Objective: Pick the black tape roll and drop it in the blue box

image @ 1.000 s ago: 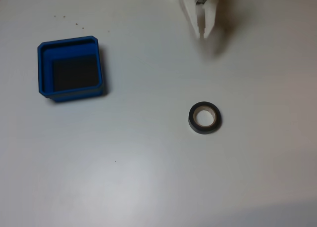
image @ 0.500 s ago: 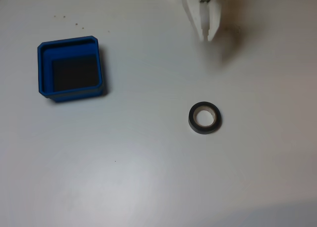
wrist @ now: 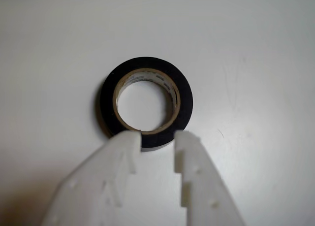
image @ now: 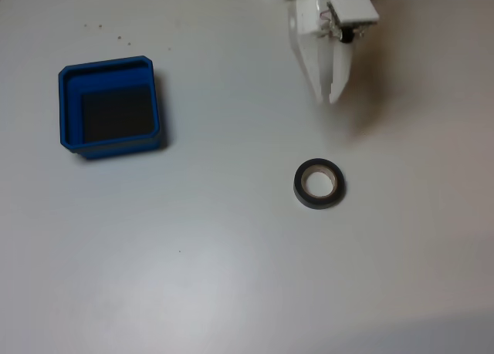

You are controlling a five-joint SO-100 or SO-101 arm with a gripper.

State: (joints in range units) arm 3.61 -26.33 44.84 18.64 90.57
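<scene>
White surface (image: 231,292), bare but for a few dark specks near the far left corner. Blue box (image: 68,107) toward the left edge in the fixed view, dark floor showing, nothing inside, well apart from everything else. White gripper (image: 332,99) reaching in from the top edge right of centre, raised over the surface with its shadow thrown to the lower right; fingers slightly spread in the wrist view (wrist: 156,137), a narrow slot between the tips, pinching nothing. Black tape roll (image: 319,184) lying flat right of centre, hole up, pale core showing, nearer the bottom edge than the gripper and almost straight below its tips in the fixed view, a clear gap between. In the wrist view, roll (wrist: 184,95) dead ahead of the tips, its near wall lined up with the slot and overlapped by both tips. No long axis on a ring, so any approach angle likely to serve; probably a descent next, with a wider spread needed to straddle the wall.
</scene>
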